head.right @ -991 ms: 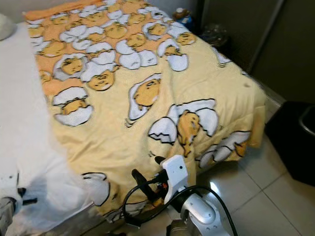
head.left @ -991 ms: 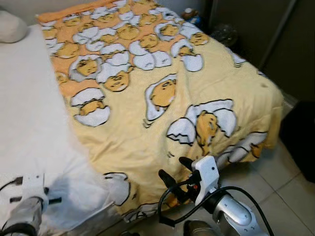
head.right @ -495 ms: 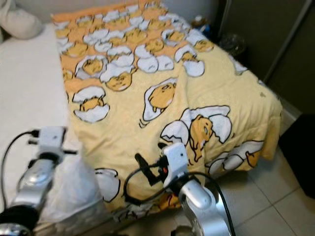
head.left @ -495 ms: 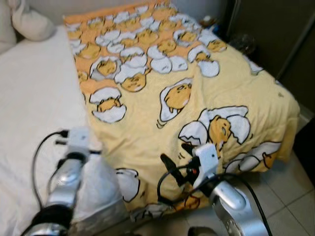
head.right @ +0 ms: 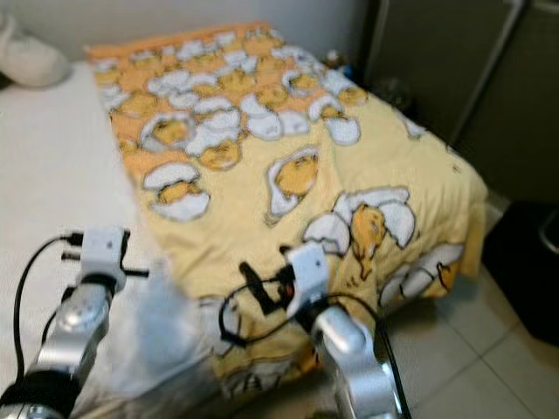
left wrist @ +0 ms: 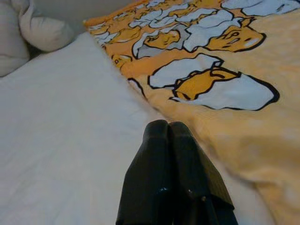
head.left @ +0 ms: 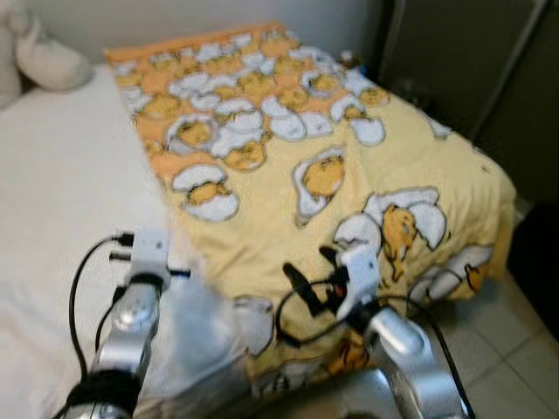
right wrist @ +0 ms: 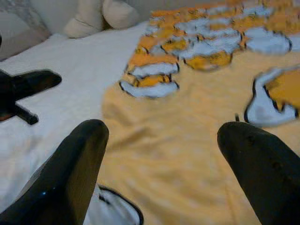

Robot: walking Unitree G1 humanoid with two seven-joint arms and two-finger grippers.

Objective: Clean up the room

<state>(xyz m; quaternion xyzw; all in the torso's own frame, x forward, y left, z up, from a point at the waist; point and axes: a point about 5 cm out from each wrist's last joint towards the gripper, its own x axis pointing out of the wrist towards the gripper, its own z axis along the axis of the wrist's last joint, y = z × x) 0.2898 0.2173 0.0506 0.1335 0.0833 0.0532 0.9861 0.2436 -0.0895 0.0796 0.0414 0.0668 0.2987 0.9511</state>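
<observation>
Count, stereo head views and both wrist views: one bed with one white sheet, and one yellow blanket printed with cartoon chicks in eggshells, spread over its right part. One cream pillow or cushion cluster at the head of the bed, individual pieces not separable in blur. Two grippers: one left gripper with fingers pressed together, one right gripper with fingers spread wide; one dark object on the tiled floor, identity unclear.
</observation>
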